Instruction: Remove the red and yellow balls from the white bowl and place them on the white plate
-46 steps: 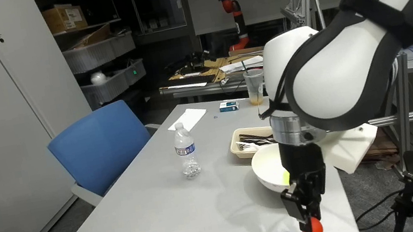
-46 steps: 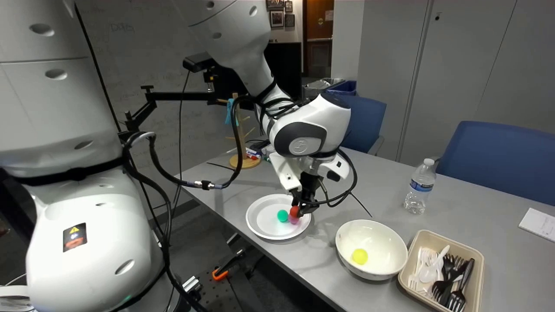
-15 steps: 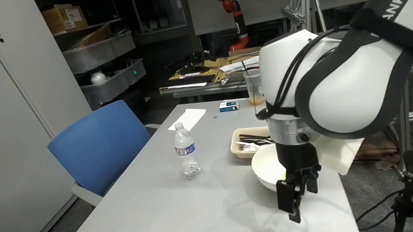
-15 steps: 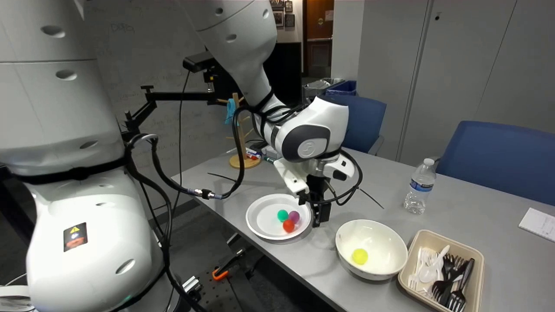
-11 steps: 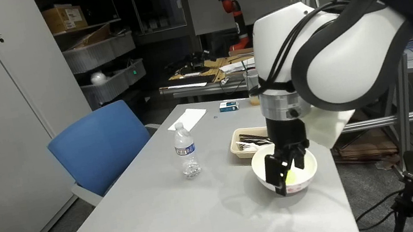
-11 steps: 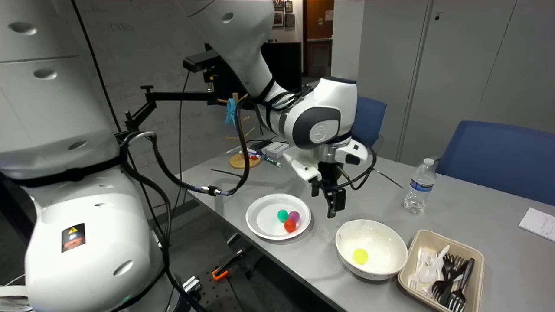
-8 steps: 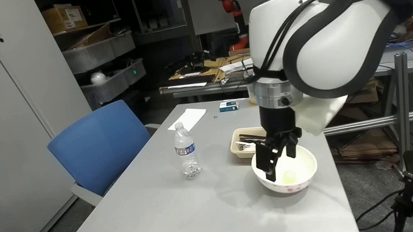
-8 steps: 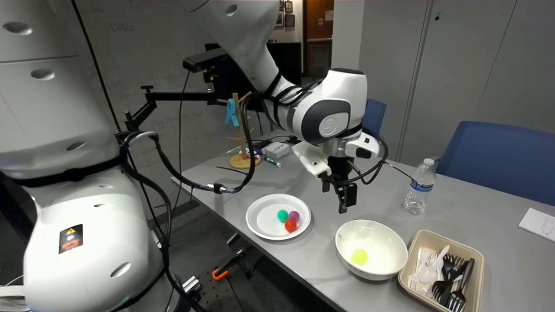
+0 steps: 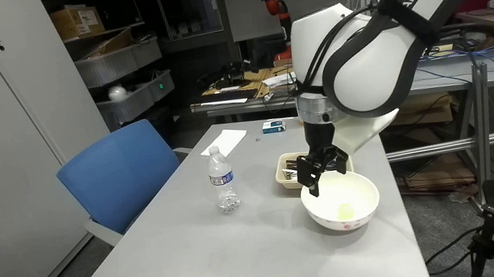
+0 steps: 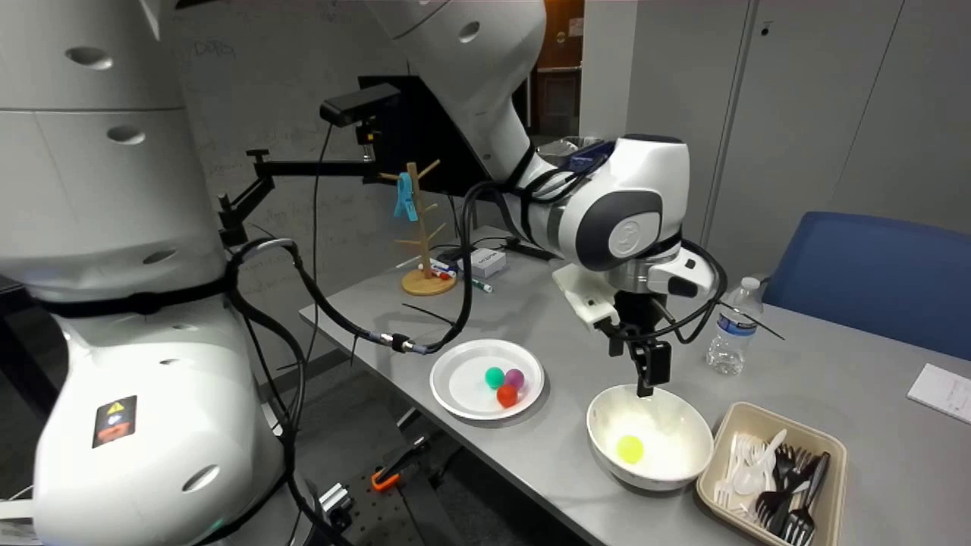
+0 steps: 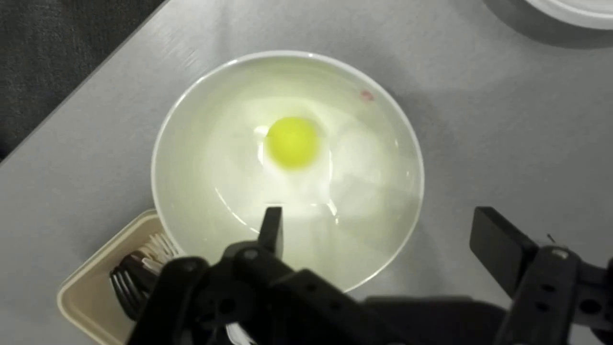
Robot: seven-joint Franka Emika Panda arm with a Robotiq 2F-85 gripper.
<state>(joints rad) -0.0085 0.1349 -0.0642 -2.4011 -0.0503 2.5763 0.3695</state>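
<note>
Claw (image 11: 378,223) spread and bare, the yellow ball (image 11: 292,143) in the white bowl (image 10: 680,436) by the bench's (image 9: 245,249) robot-side edge looks light and slick, best pinched across its middle.

Wrist view downward, close — bowl (image 11: 297,189) also in both exterior views.

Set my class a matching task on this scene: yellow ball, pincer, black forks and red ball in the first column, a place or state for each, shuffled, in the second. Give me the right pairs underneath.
Column one
1. yellow ball
2. pincer
3. black forks
4. red ball

Column two
A. in the beige tray
B. on the white plate
C. in the white bowl
D. open, holding nothing

Right pairs: 1-C; 2-D; 3-A; 4-B
</note>
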